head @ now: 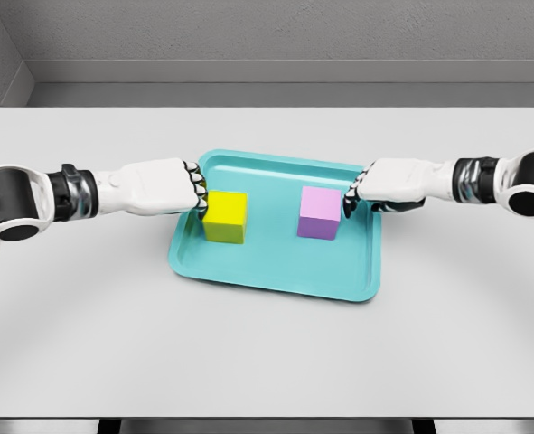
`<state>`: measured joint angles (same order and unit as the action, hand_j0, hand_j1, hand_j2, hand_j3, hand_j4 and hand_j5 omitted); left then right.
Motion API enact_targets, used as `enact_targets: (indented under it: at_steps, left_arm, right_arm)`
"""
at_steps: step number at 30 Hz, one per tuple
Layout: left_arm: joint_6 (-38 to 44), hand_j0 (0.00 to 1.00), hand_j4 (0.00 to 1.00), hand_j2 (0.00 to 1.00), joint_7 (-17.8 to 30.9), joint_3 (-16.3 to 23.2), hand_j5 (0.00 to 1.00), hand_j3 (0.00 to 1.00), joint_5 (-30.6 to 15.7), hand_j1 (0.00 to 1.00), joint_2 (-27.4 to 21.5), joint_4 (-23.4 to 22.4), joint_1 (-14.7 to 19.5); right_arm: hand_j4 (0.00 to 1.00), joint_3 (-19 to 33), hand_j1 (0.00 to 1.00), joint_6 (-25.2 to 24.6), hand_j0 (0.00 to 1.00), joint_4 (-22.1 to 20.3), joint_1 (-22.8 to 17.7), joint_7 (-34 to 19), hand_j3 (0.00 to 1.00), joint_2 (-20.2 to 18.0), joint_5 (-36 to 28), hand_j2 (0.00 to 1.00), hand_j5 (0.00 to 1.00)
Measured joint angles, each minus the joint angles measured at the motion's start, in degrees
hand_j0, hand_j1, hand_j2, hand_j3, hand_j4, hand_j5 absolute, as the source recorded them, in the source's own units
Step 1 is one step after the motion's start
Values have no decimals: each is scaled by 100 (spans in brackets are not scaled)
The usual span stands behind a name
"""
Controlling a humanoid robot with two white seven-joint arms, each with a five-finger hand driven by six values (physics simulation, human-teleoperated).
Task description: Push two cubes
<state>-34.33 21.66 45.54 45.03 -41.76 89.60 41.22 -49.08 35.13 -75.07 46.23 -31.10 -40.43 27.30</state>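
A yellow cube point(226, 217) and a pink cube point(320, 213) sit apart on a teal tray point(276, 271) in the middle of the white table. My left hand point(197, 192) reaches over the tray's left rim, fingers curled into a fist, knuckles touching the yellow cube's left face. From the right, my right hand point(351, 201) is also curled shut, its knuckles against the pink cube's right face. Neither hand grasps anything.
The tray lies slightly rotated on the table point(86, 316). A grey wall runs behind the table's far edge.
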Motion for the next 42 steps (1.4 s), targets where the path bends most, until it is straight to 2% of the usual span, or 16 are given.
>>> enact_targets:
  at_steps: [14,25,36,42]
  left_arm:
    - [5,69,69,69,35,-2,69,69,-16,69,101,-1,0]
    - [-64,69,69,69,69,-23,69,69,66,69,165,44,9]
    - [-77,69,69,69,70,-75,69,69,75,69,197,102,17]
    - [-78,69,69,69,76,-84,69,69,76,69,267,162,17]
  right_arm:
    - [58,-6,58,-6,58,222,70,-33,58,265,41,58,58]
    - [58,-9,58,1,58,-73,44,-52,58,293,40,58,58]
    - [58,-16,58,2,58,-126,26,-56,58,347,44,58,58]
    - [58,-18,58,2,58,-347,18,-57,58,355,48,58,58]
